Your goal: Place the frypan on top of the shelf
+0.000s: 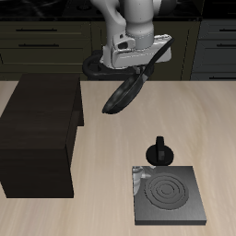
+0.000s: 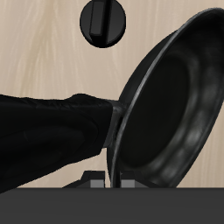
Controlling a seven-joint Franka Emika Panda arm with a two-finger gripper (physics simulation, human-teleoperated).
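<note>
The frypan [image 1: 120, 96] is a round black pan held in the air, tilted steeply, above the table between the shelf and the stove plate. My gripper [image 1: 140, 66] is shut on its rim, beside the long black handle. In the wrist view the pan's glossy dark inside [image 2: 171, 109] fills the right part of the frame and the handle [image 2: 52, 136] runs off to the left edge. The shelf [image 1: 37, 134] is a large dark brown box with a flat top, standing on the table beside and below the pan; its top is bare.
A flat square dark stove plate [image 1: 169, 195] with concentric rings lies near the table's front edge. A small black knob-like piece [image 1: 160, 151] stands just behind it, also in the wrist view [image 2: 102, 22]. Dark drawer cabinets [image 1: 46, 41] line the back.
</note>
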